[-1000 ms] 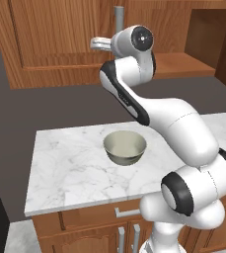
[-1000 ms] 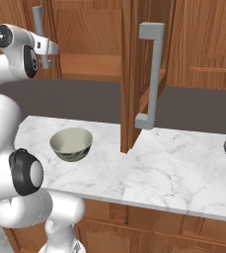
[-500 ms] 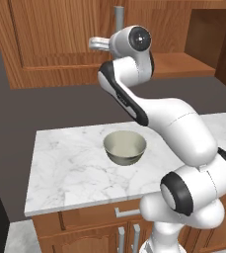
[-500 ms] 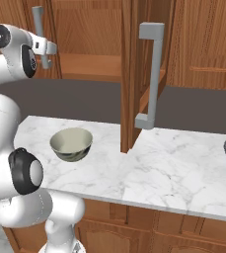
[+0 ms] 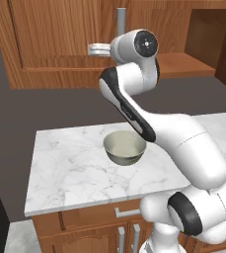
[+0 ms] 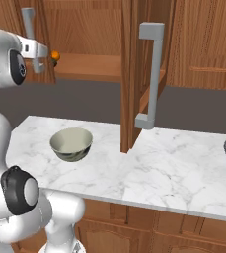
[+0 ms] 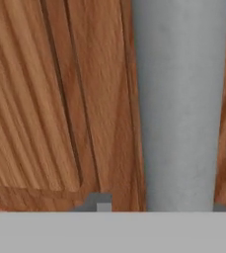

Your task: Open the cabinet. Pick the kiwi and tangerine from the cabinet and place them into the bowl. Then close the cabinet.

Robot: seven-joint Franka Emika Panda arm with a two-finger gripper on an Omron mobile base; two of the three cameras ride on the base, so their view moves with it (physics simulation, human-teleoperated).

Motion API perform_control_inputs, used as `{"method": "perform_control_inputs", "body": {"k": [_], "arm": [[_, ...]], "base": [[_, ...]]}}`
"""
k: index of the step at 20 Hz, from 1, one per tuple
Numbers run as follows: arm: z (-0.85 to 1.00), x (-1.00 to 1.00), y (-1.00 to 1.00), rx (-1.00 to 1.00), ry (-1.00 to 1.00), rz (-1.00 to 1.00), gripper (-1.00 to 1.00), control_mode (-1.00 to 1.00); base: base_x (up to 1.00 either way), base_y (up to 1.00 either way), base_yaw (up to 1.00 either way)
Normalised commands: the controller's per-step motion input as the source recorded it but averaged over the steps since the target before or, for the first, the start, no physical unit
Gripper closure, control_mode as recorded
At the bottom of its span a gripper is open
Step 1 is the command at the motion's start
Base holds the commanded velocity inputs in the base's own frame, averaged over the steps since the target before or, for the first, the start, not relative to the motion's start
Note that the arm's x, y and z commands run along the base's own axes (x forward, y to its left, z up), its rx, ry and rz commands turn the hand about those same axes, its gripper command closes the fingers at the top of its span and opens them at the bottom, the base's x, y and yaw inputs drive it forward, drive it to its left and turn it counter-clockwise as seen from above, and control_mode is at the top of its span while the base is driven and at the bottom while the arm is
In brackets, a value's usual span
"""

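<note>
1. Gripper (image 7: 159, 206) clamped tight on grey bar handle (image 7: 181, 104) of cabinet's (image 5: 60, 44) left door, up at wall-cabinet height.
2. Right door (image 6: 134, 74) swung wide open, edge-on over counter (image 6: 173, 173).
3. Tangerine (image 6: 56, 57) on cabinet floor, far left inside.
4. Bowl (image 5: 125, 147) upright on counter w/ cream inside, below cabinet.

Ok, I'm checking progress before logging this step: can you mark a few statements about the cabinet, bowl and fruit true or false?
1. The bowl is empty. True.
2. Both cabinet doors are shut. False: the right door stands open.
3. The end effector is closed on the left door's handle. True.
4. The tangerine lies in the bowl. False: it sits inside the cabinet.
</note>
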Motion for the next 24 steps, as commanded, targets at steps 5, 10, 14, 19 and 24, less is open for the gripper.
{"method": "perform_control_inputs", "body": {"k": [5, 10, 14, 19, 24], "arm": [[0.10, -0.89, 1.00, -0.01, 0.00, 0.10, 1.00, -1.00], [0.05, -0.83, 1.00, 0.00, 0.00, 0.07, 1.00, -1.00], [0.00, -0.75, 1.00, -0.02, 0.00, 0.05, 1.00, -1.00], [0.00, -0.61, 1.00, -0.03, 0.00, 0.01, 1.00, -1.00], [0.00, -0.32, 1.00, -0.13, 0.02, 0.00, 1.00, -1.00]], "base": [[0.00, 0.00, 0.00], [0.00, 0.00, 0.00], [0.00, 0.00, 0.00], [0.00, 0.00, 0.00], [0.00, 0.00, 0.00]]}}
